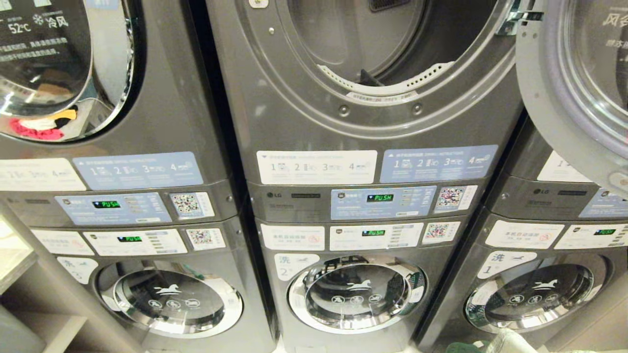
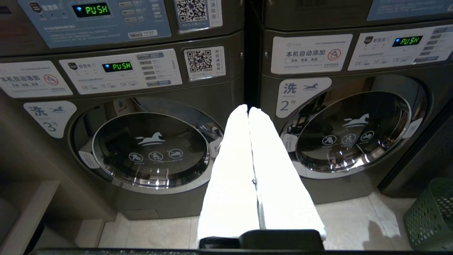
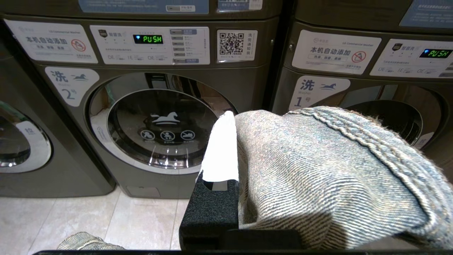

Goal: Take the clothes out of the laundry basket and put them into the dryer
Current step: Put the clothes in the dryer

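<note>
The dryer (image 1: 392, 44) is the upper middle machine; its round opening shows a dark drum, and its door (image 1: 564, 93) hangs open to the right. In the right wrist view my right gripper (image 3: 235, 118) is shut on a blue-grey denim garment (image 3: 329, 177), which drapes over one finger and hides it. The other white finger (image 3: 221, 148) shows beside the cloth. My left gripper (image 2: 248, 108) is shut with nothing in it, its white fingers pressed together, level with the lower washers. The green laundry basket (image 2: 430, 216) stands on the floor to one side.
Three stacks of grey machines fill the wall, with shut washer doors (image 1: 355, 294) below. A shelf unit (image 1: 19, 274) stands at the left. Pale tiled floor (image 3: 106, 219) lies before the washers, with a bit of denim cloth (image 3: 86, 243) low down.
</note>
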Robot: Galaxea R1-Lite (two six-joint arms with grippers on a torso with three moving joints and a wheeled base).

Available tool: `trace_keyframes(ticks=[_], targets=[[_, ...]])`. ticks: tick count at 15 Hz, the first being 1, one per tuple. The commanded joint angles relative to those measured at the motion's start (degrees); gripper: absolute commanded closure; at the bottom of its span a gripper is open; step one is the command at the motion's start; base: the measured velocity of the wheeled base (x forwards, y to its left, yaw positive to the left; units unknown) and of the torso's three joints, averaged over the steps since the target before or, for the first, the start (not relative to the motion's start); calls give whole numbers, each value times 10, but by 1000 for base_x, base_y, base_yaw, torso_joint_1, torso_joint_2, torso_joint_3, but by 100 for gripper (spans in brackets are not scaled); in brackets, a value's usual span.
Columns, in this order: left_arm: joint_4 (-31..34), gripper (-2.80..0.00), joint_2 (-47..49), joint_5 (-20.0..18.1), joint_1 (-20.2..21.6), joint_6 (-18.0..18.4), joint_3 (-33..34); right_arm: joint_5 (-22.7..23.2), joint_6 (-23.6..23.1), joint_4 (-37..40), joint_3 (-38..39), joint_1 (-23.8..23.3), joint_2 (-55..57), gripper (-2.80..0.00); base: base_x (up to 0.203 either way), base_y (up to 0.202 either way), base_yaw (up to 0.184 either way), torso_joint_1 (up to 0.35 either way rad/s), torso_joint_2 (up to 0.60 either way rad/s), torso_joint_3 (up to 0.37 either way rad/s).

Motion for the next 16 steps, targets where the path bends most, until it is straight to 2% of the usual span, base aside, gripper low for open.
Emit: trace_keyframes(ticks=[1,4,16], targets=[[0,0,0,2,0,-2,1,1,-3,1,0,0,1,0,0,0,0,4,-2,202],[0,0,0,3,0,-3,1,14,-46,1,1,0,1,0,0,0,0,5,-3,86],[0,0,0,5,0,-10,1,14,-62,0,3,0,1,0,0,0,0,0,0,2]])
